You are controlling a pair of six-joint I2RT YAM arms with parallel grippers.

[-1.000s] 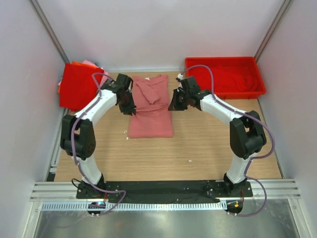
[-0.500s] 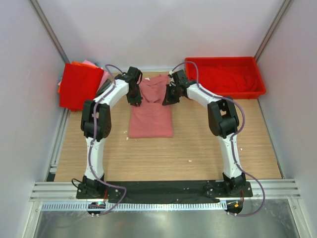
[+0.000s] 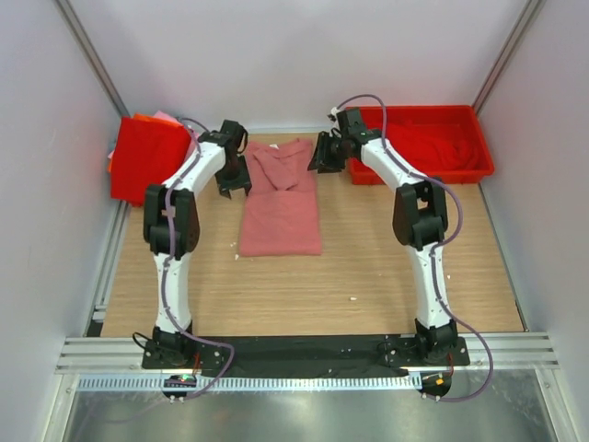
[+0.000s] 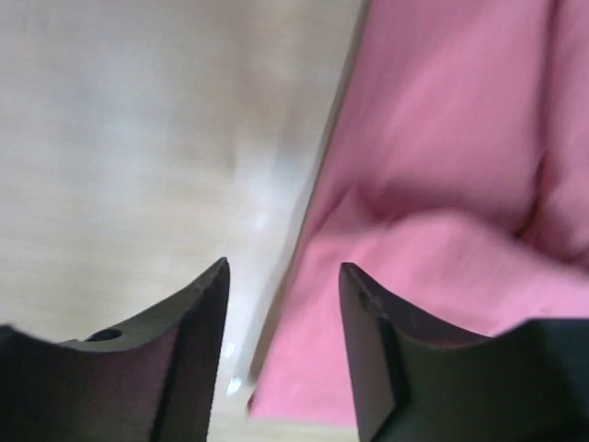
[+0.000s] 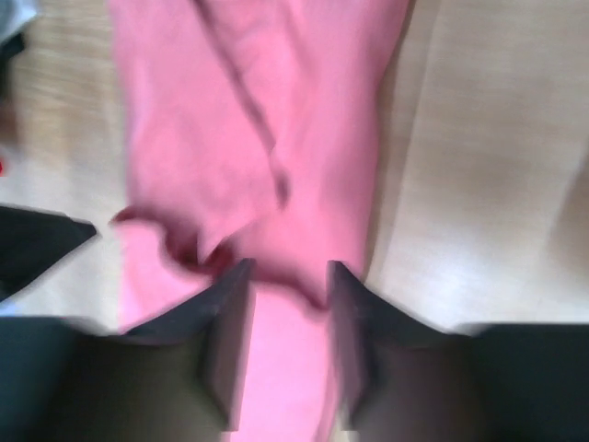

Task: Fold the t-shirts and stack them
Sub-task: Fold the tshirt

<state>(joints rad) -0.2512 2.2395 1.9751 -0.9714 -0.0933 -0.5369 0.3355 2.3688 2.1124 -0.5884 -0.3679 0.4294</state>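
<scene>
A dusty salmon-pink t-shirt lies on the wooden table as a long narrow rectangle, its far end rumpled near the collar. My left gripper hovers at the shirt's far left edge. In the left wrist view its jaws stand open, with the shirt's edge lying below them. My right gripper is at the far right corner, open, with pink cloth beneath its fingers. Neither holds the cloth.
A stack of folded t-shirts, bright red on top with orange and pink edges, sits at the far left. A rigid red tray holding red cloth stands at the far right. White walls enclose the table.
Both grippers moved toward the far end of the shirt, then drew apart to its sides and opened, letting the cloth go. The shirt's far end now lies flatter.
</scene>
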